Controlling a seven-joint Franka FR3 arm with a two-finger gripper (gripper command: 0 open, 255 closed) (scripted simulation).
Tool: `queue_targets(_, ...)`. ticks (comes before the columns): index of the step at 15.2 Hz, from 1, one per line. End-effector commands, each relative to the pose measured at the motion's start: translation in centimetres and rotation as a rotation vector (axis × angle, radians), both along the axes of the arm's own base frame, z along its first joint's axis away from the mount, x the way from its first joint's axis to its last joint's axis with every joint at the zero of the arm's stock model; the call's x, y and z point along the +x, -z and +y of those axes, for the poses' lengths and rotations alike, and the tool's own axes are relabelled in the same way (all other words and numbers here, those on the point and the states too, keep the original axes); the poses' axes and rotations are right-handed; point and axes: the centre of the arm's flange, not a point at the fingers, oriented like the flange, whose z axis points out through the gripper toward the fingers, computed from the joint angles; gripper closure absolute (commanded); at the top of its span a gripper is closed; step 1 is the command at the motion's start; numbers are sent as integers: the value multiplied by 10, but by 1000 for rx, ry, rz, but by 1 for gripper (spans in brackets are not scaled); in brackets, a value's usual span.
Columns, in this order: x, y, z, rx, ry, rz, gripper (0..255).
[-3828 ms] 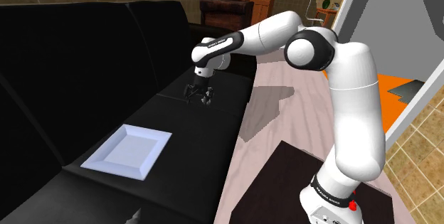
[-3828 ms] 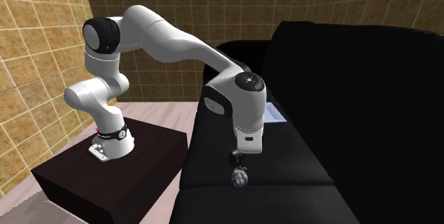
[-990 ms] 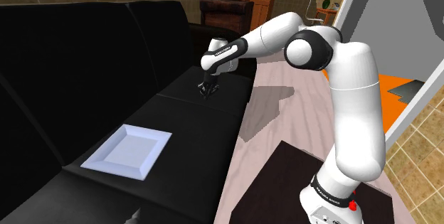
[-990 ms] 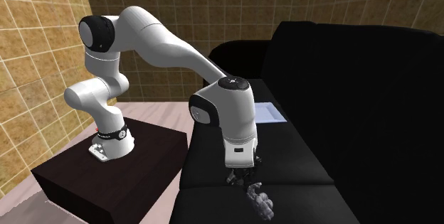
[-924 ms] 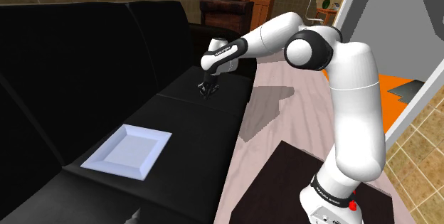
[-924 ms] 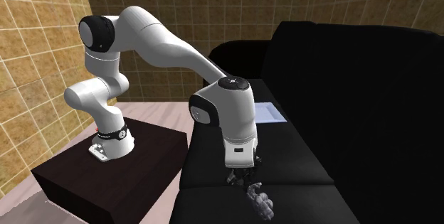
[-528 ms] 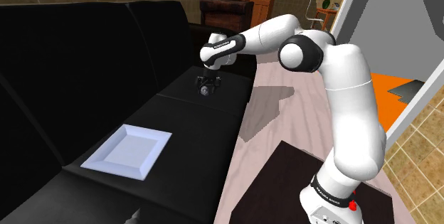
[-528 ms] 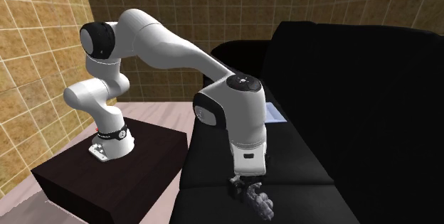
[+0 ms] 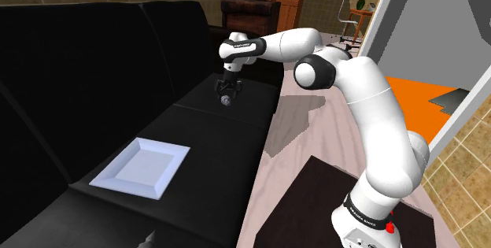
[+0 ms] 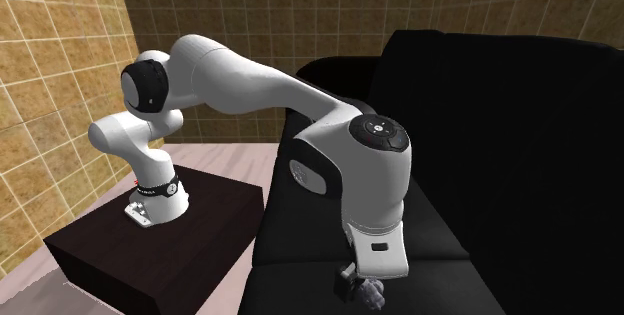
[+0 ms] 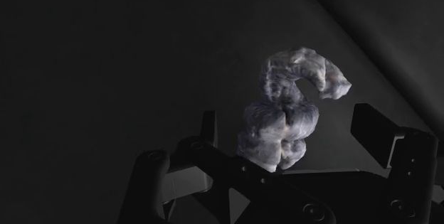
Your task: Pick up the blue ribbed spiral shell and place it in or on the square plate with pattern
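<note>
The shell (image 11: 288, 109) is a mottled grey-blue and white spiral with a curled tip, lying on the black sofa seat (image 9: 197, 132). My gripper (image 11: 295, 134) hangs over it, open. One black finger (image 11: 207, 127) stands on one side of the shell and the other finger (image 11: 384, 139) well off on the other side; neither clasps it. In the shoulder view the gripper (image 9: 227, 92) points down at the shell (image 9: 227, 101) near the far end of the seat. The square white plate (image 9: 142, 166) lies on the nearer seat cushion, towards the shoulder view's lower left. The shell (image 10: 372, 294) shows under the hand (image 10: 358, 281).
The sofa's tall black backrest (image 9: 94, 57) rises along the shoulder view's left. A dark leather armchair (image 9: 250, 12) stands behind the sofa's far end. Pale floor (image 9: 291, 136) runs between sofa and dark stand (image 9: 315, 207). An open doorway shows orange floor (image 9: 425, 97).
The jaws are still open. The hand shifted over the shell, which now lies between the fingers, and the elbow swung across. The plate stays put, but the shell has moved farther from it, towards the sofa's far end.
</note>
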Motion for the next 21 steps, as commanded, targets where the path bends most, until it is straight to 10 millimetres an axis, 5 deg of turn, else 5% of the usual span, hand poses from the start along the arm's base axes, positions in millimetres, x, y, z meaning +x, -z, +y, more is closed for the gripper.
queue_targets(1, 1, 11, 1, 1, -1, 0, 0)
queue_targets(10, 1, 19, 2, 1, -1, 0, 0)
queue_targets(11, 1, 19, 2, 1, -1, 0, 255)
queue_targets(21, 1, 14, 2, 1, -1, 0, 255)
